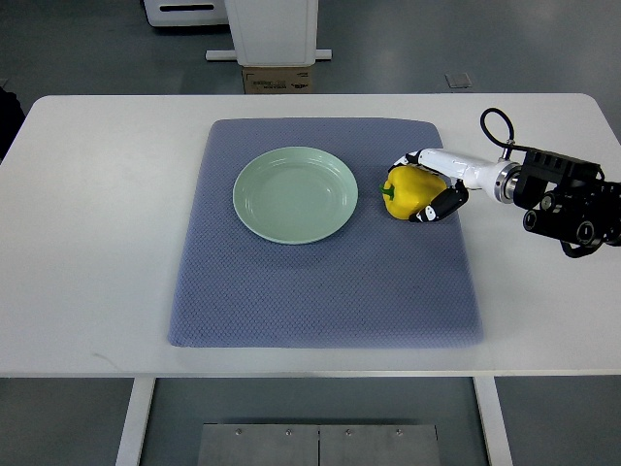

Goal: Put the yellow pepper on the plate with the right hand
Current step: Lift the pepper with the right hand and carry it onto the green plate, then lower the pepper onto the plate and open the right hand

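The near half of the bench (pixel 87 291) is bare white surface carrying the front of a blue-grey mat (pixel 320 291). Below the bench edge, a grey metal plate (pixel 318 445) lies on the floor.

Mid-bench, the yellow pepper (pixel 408 192) sits on the mat's right part, just right of the plate (pixel 295 194) and not touching it. The pepper lies on its side: its green stem points toward the picture's left, at the plate, so its long axis runs roughly left-right. The strip of mat between pepper and plate is open.

The right hand (pixel 433 186) reaches in from the right edge, white fingers curled over the pepper's top and a dark-tipped finger (pixel 439 206) against its near right side; it is grasping the pepper. Its black forearm (pixel 568 199) hangs over the bench, right of the mat.

The plate is pale green, upright, holding nothing.

Beyond the bench stand a white pedestal (pixel 272 29) and a cardboard box (pixel 278 80).
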Available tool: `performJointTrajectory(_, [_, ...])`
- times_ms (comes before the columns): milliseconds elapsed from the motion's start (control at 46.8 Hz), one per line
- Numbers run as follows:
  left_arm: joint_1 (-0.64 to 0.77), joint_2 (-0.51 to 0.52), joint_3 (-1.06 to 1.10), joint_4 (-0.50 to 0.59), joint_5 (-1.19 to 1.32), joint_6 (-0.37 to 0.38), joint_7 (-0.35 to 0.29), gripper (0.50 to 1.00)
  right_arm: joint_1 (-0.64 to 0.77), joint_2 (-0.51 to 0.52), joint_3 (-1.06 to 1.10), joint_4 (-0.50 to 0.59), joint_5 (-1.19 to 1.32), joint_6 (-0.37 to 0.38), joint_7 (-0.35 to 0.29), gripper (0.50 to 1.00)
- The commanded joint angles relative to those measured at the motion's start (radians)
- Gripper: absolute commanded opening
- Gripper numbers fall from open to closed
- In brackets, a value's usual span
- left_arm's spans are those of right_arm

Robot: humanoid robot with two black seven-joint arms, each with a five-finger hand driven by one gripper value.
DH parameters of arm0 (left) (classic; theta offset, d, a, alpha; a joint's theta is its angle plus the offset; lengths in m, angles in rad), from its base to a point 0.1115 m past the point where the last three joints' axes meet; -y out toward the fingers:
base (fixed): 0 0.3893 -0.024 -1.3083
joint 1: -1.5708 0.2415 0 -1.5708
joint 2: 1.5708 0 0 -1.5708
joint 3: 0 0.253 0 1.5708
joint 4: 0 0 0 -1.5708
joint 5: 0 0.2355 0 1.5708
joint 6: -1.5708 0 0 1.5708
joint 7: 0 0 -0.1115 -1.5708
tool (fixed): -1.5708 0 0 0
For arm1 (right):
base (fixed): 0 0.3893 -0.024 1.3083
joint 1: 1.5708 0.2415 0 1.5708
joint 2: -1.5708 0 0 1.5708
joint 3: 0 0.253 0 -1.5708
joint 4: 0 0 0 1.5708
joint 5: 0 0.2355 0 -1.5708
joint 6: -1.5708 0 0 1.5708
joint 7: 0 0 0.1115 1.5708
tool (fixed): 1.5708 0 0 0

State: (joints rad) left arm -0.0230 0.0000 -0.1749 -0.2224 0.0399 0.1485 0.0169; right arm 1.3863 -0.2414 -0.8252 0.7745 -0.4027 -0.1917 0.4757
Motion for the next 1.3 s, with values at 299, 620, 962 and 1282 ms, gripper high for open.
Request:
performJointTrajectory(299, [0.0,0.0,0.0,0.0,0.0,0.0,0.0,1.0,0.095,0.005,0.009,0.009,0.007,0.003,0.006,0.5])
performJointTrajectory(620, [0.0,0.0,0.0,0.0,0.0,0.0,0.0,1.0,0.148,0.119,0.015,0.02,0.01,0.009,0.0,0.5])
performJointTrajectory(962, [0.0,0.0,0.0,-0.002,0.0,0.0,0.0,1.0,0.155,0.241,0.024,0.019,0.064,0.005,-0.034,0.5])
performJointTrajectory(1282, [0.0,0.0,0.0,0.0,0.0,0.0,0.0,1.0,0.145,0.241,0.029,0.005,0.09,0.005,-0.055,0.5])
